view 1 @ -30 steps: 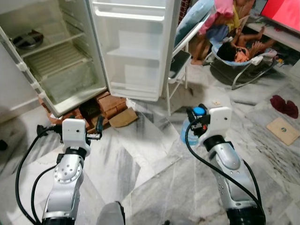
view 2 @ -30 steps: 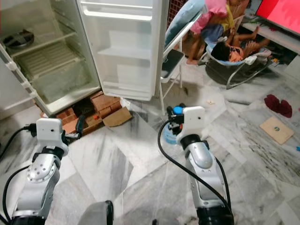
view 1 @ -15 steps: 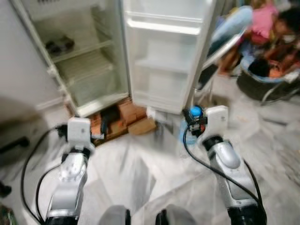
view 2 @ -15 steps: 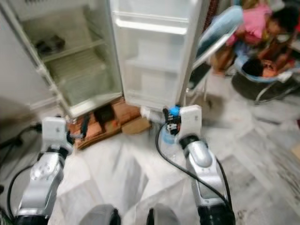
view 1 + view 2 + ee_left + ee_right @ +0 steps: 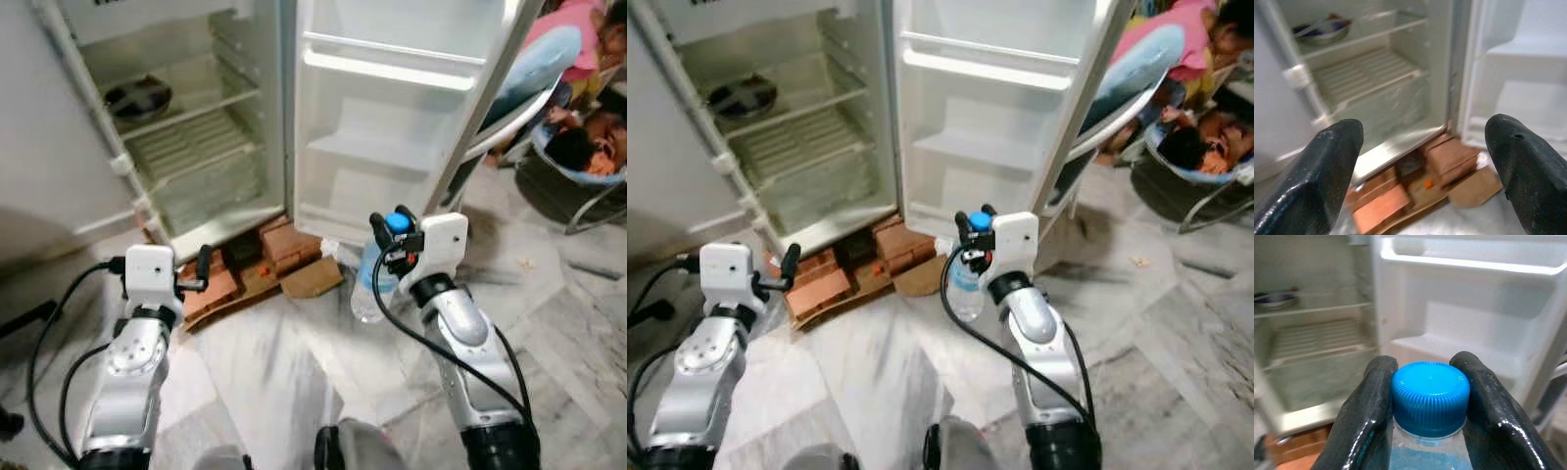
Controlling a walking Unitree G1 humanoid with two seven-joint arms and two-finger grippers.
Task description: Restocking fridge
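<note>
A clear water bottle (image 5: 370, 286) with a blue cap (image 5: 1430, 395) hangs upright from my right gripper (image 5: 394, 231), which is shut on its neck just under the cap. It hangs over the floor, in front of the white fridge's open door (image 5: 392, 137). The door's shelves (image 5: 985, 149) are bare. The fridge body (image 5: 181, 147) stands open on the left, with wire shelves and a dark round dish (image 5: 137, 98) on the upper one. My left gripper (image 5: 1425, 134) is open and empty, low before the fridge's bottom edge.
Red bricks (image 5: 286, 245) and a piece of cardboard (image 5: 313, 277) lie under the fridge. A folding chair (image 5: 509, 108) leans just behind the door. Past it, at the right edge, a person (image 5: 588, 147) lies in a bouncer seat. Bare marble floor lies between me and the fridge.
The view has swung left and closer to the fridge, which now sits in the middle of the picture. The right gripper still holds the bottle; the left stays open.
</note>
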